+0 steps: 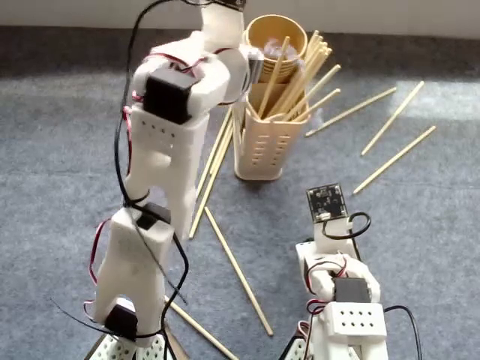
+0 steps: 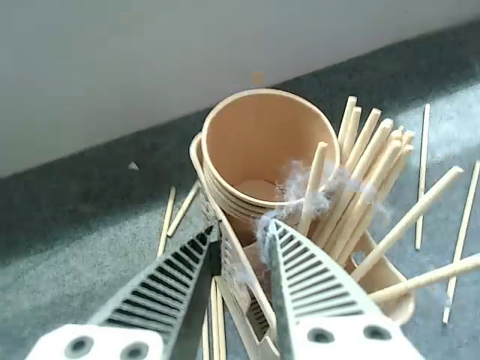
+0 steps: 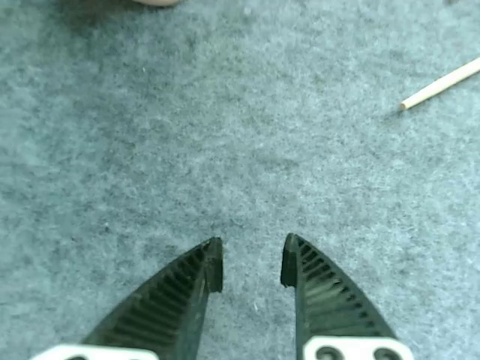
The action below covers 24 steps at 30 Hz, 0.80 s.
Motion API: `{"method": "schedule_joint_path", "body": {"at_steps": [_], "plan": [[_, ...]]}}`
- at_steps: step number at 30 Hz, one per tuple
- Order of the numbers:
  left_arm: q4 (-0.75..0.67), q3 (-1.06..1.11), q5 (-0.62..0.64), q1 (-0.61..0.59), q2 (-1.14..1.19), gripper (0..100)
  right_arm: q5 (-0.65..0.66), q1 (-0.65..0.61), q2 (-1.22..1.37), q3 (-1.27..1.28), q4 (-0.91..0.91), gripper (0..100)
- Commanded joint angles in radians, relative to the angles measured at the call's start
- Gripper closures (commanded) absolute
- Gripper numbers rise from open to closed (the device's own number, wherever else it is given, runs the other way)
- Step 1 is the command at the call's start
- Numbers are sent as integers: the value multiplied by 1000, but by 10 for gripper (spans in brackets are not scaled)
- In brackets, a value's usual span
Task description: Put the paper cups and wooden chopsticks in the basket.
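Note:
A tan perforated basket (image 1: 262, 146) stands upright at the back of the grey carpet. In it sit a stack of paper cups (image 1: 276, 36) and a bundle of wooden chopsticks (image 1: 300, 79). My left gripper (image 2: 244, 236) is partly shut just above the basket's near rim (image 2: 234, 264), beside the cups (image 2: 259, 150) and the chopsticks (image 2: 364, 184), holding nothing. In the high view it (image 1: 253, 67) sits at the basket's left top. My right gripper (image 3: 251, 262) is open over bare carpet, with one chopstick tip (image 3: 442, 81) farther off. Several loose chopsticks (image 1: 238, 271) lie on the carpet.
Loose chopsticks lie right of the basket (image 1: 394, 159) and against its left side (image 1: 211, 171). Another lies near the left arm's base (image 1: 196, 326). The right arm (image 1: 341, 300) is folded low at the front right. A pale wall (image 2: 150, 60) runs behind the basket.

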Motion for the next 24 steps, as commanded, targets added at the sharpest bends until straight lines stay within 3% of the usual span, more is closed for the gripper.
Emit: {"method": "schedule_joint_path", "body": {"at_steps": [1,5,9,14,16,19,24], "plan": [[-115,-53,-8,-44,-246,888,9,35,-12,-12,-18,855],[-206,-51,-3,-133,-338,891,9,44,-12,-12,-18,855],[106,-45,0,-302,-338,892,11,148,-12,-111,-18,855],[109,272,8,-575,-255,892,5,196,-1,-400,-13,855],[81,377,48,-630,-242,892,-5,196,15,-495,-12,855],[83,521,124,-661,-203,892,-89,196,159,-610,-16,855],[38,711,207,-634,-91,888,-207,203,653,-906,-24,855]]}}
